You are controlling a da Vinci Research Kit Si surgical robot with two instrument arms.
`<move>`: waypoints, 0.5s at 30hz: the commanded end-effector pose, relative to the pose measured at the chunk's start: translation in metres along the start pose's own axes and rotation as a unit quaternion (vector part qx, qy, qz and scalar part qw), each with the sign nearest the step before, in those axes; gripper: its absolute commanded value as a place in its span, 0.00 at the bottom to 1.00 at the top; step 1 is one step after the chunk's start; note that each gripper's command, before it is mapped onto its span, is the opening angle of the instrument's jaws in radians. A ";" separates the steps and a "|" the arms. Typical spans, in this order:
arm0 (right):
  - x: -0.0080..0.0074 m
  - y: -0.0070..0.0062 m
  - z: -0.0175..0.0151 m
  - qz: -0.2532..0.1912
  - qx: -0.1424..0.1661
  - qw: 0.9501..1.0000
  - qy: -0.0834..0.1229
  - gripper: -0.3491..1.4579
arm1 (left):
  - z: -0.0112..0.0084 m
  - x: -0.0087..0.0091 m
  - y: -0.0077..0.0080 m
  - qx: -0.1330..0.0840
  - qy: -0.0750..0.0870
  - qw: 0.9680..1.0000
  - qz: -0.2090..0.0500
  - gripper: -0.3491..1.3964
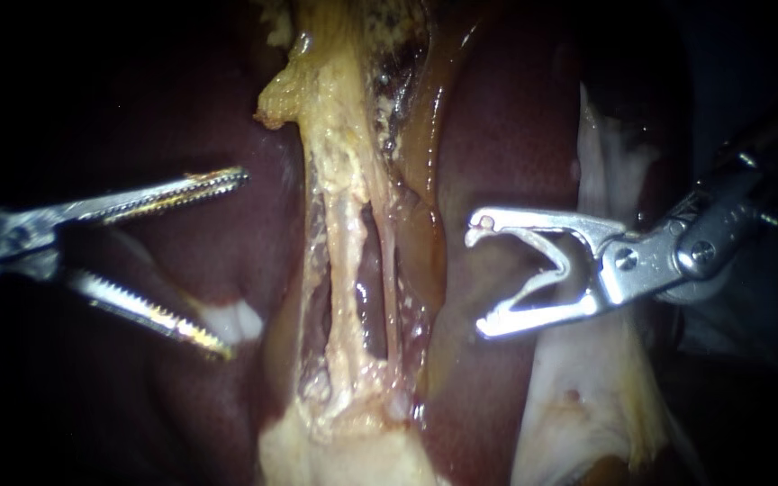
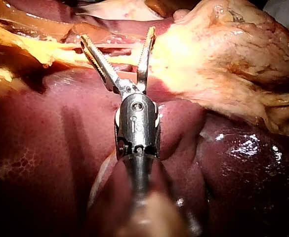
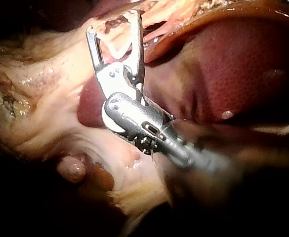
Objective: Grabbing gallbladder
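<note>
Gallbladder [image 1: 344, 454] ungrasped — left instrument [image 1: 236, 262], right instrument [image 1: 477, 282] gaping

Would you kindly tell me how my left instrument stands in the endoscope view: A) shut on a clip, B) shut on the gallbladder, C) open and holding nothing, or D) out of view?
C: the left instrument shows a wide gap at its tip, with only the liver behind it.

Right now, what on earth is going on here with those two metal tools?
Two surgical instruments are poised over a dark red liver. The left instrument comes in with its toothed jaws wide open; the right instrument faces it, jaws open too. Between them runs a strip of pale yellowish tissue. Neither instrument is gripping any tissue at this moment.
</note>
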 end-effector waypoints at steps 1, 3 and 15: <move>0.0000 0.0000 0.0000 0.000 0.000 1.000 0.000 0.53 | -0.0002 -0.0002 0.0002 -0.008 0.002 1.000 -0.001 0.77; -0.0001 0.0000 0.0001 0.000 0.000 1.000 0.000 0.53 | -0.0004 -0.0007 0.0009 -0.029 0.004 0.999 -0.030 0.77; -0.0005 -0.0001 0.0003 -0.001 -0.001 1.000 -0.001 0.53 | 0.0010 -0.0010 0.0070 -0.115 -0.009 0.965 -0.235 0.72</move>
